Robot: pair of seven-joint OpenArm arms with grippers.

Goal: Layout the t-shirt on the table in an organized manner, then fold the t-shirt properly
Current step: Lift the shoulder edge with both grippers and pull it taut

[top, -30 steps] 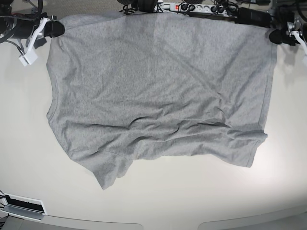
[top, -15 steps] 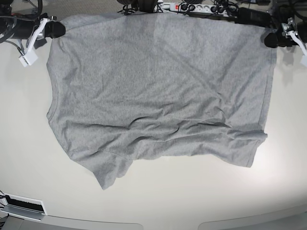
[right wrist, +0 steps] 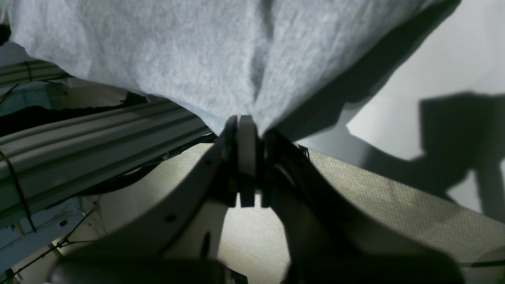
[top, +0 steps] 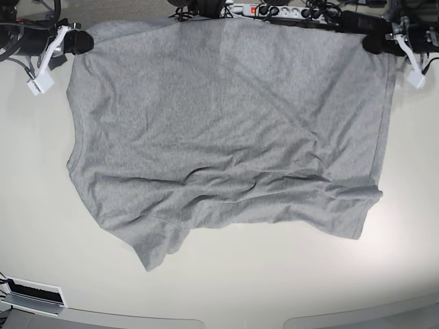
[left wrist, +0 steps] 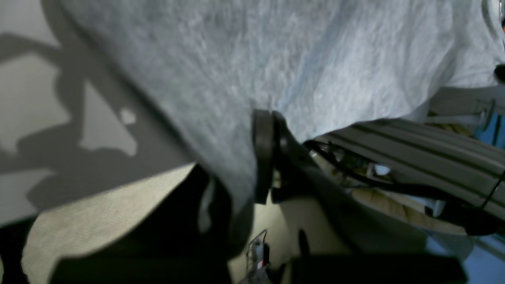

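Base view, left to right. Right gripper (top: 81, 42) sits at the far left corner of the shirt (top: 226, 130), at the far edge of the tabletop (top: 226, 288). Its jaws are closed on the cloth: in the right wrist view the gripper (right wrist: 246, 130) pinches a corner of grey fabric, which fans out from the pinch with one crease running up from it.

Shirt lies spread on the tabletop, plain grey side up, no lettering visible. Its far edge runs along the back edge of the tabletop between the two grippers. The left side edge is curved. The near left portion ends in a sleeve (top: 154, 243) pointing toward the camera. Wrinkles (top: 274, 181) bunch across the lower middle. The near right corner (top: 357, 219) lies flat, with a hem seam running up the right side.

A power strip (top: 274, 11) and cables lie beyond the far edge, behind the shirt.

Left gripper (top: 374, 42) is at the far right corner of the shirt. Left wrist view: the gripper (left wrist: 265, 157) has its jaws closed, with the fabric edge caught between them; cloth drapes away above.
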